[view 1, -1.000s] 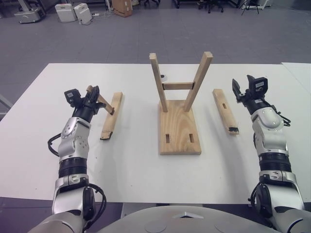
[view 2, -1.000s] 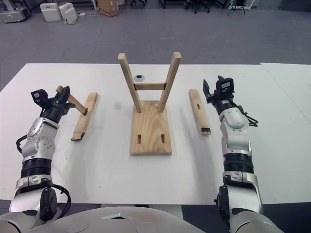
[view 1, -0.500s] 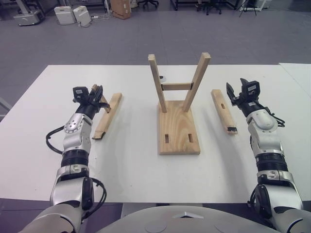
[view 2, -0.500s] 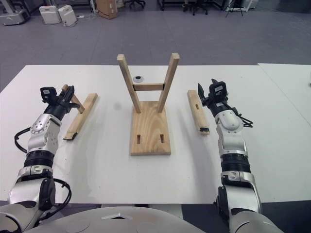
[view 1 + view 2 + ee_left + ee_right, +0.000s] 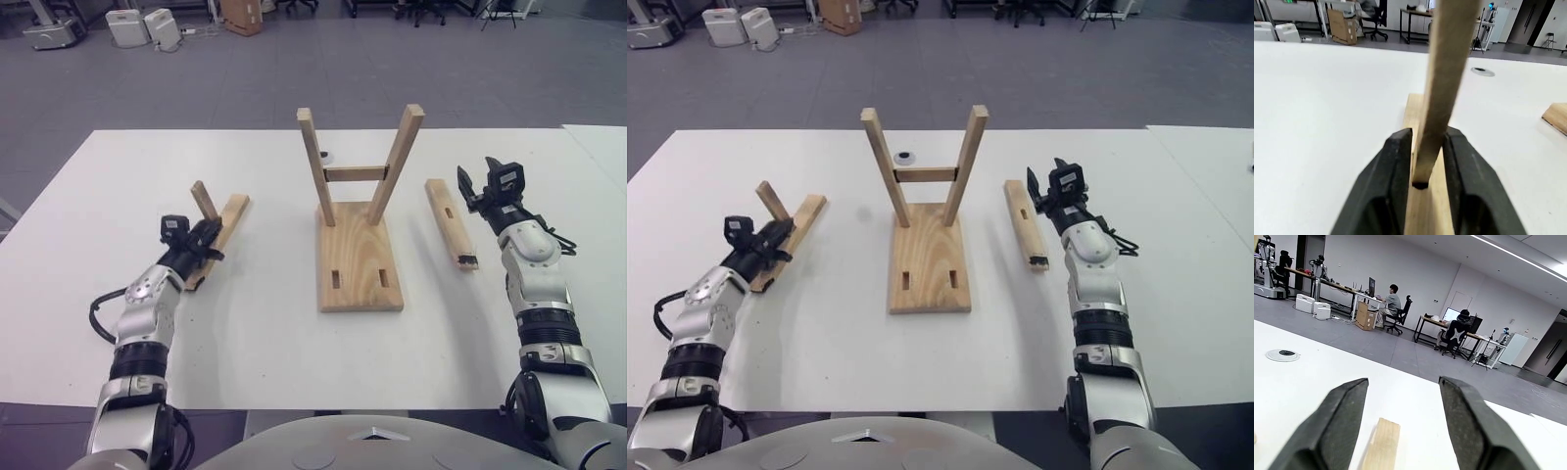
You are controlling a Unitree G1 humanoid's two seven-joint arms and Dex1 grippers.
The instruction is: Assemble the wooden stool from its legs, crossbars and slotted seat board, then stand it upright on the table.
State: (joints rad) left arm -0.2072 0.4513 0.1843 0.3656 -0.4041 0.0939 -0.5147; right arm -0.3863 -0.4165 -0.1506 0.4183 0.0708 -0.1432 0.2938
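The slotted seat board (image 5: 359,257) lies flat mid-table, with two legs standing in its far slots, joined by a crossbar (image 5: 358,174). A loose leg (image 5: 231,215) lies to its left. My left gripper (image 5: 202,245) is opening around a second crossbar (image 5: 205,201), which stands nearly upright. In the left wrist view this crossbar (image 5: 1447,73) has its lower end at a slot in that leg (image 5: 1425,215), between the black fingers (image 5: 1396,166). Another loose leg (image 5: 451,223) lies right of the board. My right gripper (image 5: 485,181) hovers open to the right of it, short of its far end (image 5: 1382,445).
A small round disc (image 5: 907,157) sits on the white table (image 5: 265,343) behind the standing legs. The two near slots of the seat board are bare. A second white table (image 5: 598,137) adjoins at the right. Open floor and office furniture lie beyond the far edge.
My left arm has come down and tipped the crossbar from a slant up to nearly upright over the left leg. The right gripper shifted slightly inward a second ago, then kept still.
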